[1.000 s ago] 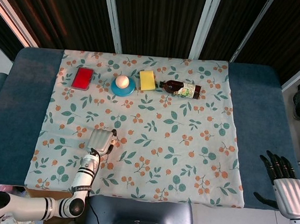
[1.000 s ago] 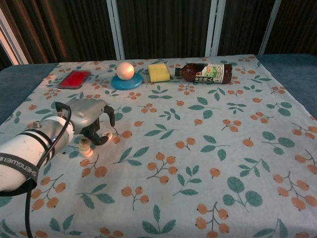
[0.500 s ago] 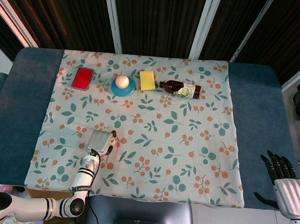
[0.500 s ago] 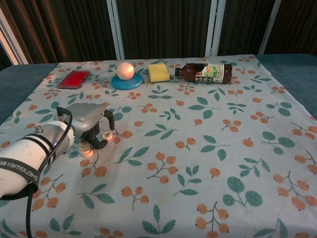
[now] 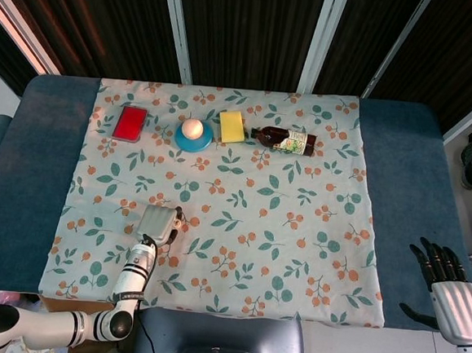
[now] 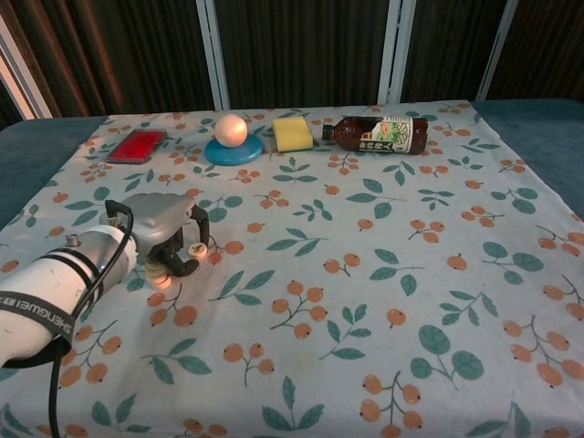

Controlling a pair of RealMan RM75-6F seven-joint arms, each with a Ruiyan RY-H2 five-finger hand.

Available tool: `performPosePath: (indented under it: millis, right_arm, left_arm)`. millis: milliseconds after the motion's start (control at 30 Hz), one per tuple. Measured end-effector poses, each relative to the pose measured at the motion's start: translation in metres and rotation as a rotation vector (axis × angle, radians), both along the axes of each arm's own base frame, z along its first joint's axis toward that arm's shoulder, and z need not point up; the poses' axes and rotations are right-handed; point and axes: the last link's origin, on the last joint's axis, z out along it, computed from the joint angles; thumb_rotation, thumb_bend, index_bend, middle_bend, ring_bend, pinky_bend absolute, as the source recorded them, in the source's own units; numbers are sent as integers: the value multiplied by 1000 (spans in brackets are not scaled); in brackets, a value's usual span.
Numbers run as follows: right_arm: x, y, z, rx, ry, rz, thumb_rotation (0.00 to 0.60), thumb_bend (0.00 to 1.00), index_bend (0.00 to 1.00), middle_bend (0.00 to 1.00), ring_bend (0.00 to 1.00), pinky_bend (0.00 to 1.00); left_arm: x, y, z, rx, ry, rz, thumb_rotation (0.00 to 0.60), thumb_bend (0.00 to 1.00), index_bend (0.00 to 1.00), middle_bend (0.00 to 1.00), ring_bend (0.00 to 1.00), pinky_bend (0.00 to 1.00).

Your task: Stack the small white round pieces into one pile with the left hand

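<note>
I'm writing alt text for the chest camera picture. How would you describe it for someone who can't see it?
A robot's left hand pinches a small white round piece just above a floral tablecloth, beside a short pile of white pieces. Along the far edge lie a red case, a ball on a blue dish, a yellow sponge and a brown bottle.

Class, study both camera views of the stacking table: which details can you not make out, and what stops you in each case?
- Pile of white pieces, chest view: the left hand covers its top; its height is unclear.
- Same pile, head view: hidden under the left hand.
- Piece at the fingertips, chest view: too small to judge whether it is held.
- Bottle label: print too small.
- Right hand: absent from chest view.
</note>
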Motion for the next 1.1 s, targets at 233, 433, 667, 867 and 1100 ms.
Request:
performPosePath:
  millis: [233, 433, 667, 867, 1100]
  right_arm:
    - [0, 0, 0, 1, 2, 0, 600, 69, 0, 0, 0, 0]
    - [0, 0, -1, 1, 3, -1, 600, 69, 0, 0, 0, 0]
    - [0, -1, -1, 0, 4, -2, 600, 69, 0, 0, 0, 0]
    - [0, -1, -1, -2, 4, -2, 600, 69, 0, 0, 0, 0]
    - [0, -1, -1, -1, 3, -1, 600, 69, 0, 0, 0, 0]
  left_arm:
    - [-3, 2, 1, 9, 1, 0, 600, 376, 440, 1000, 1000, 1000]
    - [-4, 3, 1, 10, 2, -2, 600, 375, 447, 1000, 1000, 1000]
    - [-6, 3, 3, 16, 5, 0, 600, 374, 504, 1000, 1000, 1000]
    - [-5, 2, 3, 16, -4, -6, 600, 373, 529, 1000, 1000, 1000]
    - [-1, 1, 5, 17, -28, -14, 600, 374, 545, 1000, 1000, 1000]
